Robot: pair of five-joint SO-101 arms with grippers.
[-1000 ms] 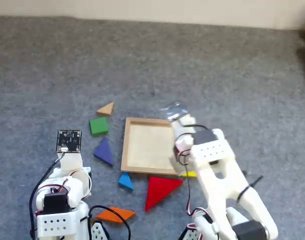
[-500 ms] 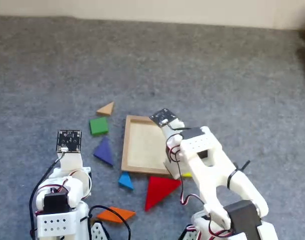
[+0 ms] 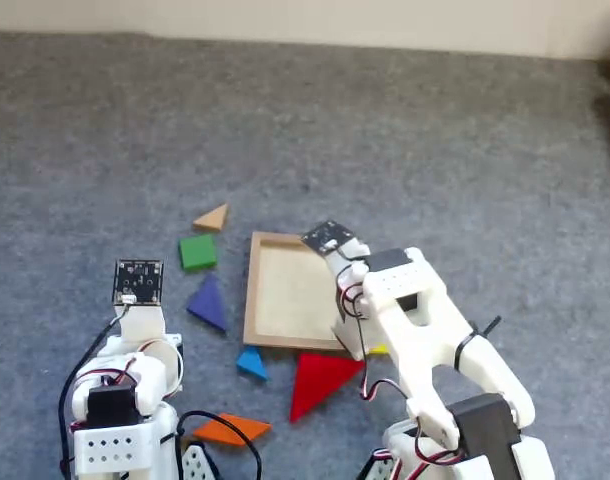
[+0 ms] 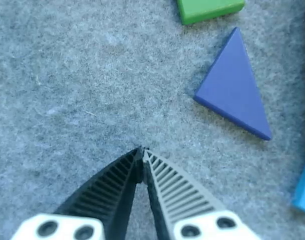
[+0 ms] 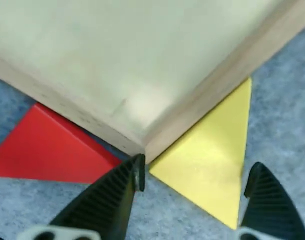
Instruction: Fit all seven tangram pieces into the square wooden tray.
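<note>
Lying outside the wooden tray [image 5: 142,60], the yellow triangle [image 5: 212,160] is touching its corner, beside the red triangle [image 5: 52,150]. The right gripper [image 5: 197,170], having swung in over that corner, is settling with its jaws apart astride the yellow piece, so a pickup is probably coming. The left gripper [image 4: 142,152] is sitting with its jaws together over the carpet.

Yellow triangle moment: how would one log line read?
right gripper: open over yellow triangle at tray corner | left gripper: shut over carpet
</note>
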